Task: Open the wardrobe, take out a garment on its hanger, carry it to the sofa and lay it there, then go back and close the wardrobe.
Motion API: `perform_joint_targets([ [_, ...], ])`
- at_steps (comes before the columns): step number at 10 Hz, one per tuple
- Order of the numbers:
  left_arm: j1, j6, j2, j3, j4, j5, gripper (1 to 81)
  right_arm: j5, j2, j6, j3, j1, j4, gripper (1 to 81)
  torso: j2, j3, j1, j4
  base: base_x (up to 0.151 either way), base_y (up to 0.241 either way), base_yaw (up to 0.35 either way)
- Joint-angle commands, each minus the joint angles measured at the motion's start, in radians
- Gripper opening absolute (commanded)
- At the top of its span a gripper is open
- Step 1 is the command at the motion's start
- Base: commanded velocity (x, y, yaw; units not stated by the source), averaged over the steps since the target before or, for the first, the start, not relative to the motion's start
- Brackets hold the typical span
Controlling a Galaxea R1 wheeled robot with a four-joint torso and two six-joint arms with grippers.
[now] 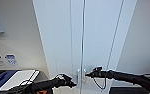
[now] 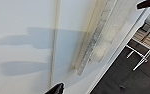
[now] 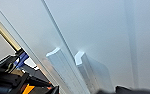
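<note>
Your left gripper [image 1: 74, 84] and right gripper [image 1: 87, 74] were by the shut wardrobe's [image 1: 98, 32] handles [image 1: 80, 75]; both were open.

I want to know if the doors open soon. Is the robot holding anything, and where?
It is holding nothing. Both hands, left and right, are right by the wardrobe's handles, but both are open.
</note>
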Motion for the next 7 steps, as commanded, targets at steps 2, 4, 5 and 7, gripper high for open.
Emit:
perform_joint_targets([
  [2, -0.172, -0.003, 0.032, -0.027, -0.01, 0.004, 81.1, 0.005, 0.062, 0.004, -0.052, 0.173, 0.015, 81.1, 0.0, 0.0, 0.0, 0.0, 0.0, 0.0, 0.0],
  [4, -0.172, -0.003, 0.073, -0.072, -0.009, 0.005, 81.1, 0.007, 0.077, 0.004, -0.065, 0.173, 0.015, 81.1, 0.0, 0.0, 0.0, 0.0, 0.0, 0.0, 0.0],
  [5, -0.17, -0.001, 0.087, -0.092, -0.009, 0.004, 81.1, 0.007, 0.079, 0.004, -0.075, 0.174, 0.013, 81.1, 0.0, 0.0, 0.0, 0.0, 0.0, 0.0, 0.0],
  [7, -0.172, -0.001, 0.118, -0.125, -0.009, -0.023, 81.1, 0.014, 0.083, 0.004, -0.084, 0.176, 0.016, 81.1, 0.0, 0.0, 0.0, 0.0, 0.0, 0.0, 0.0],
])
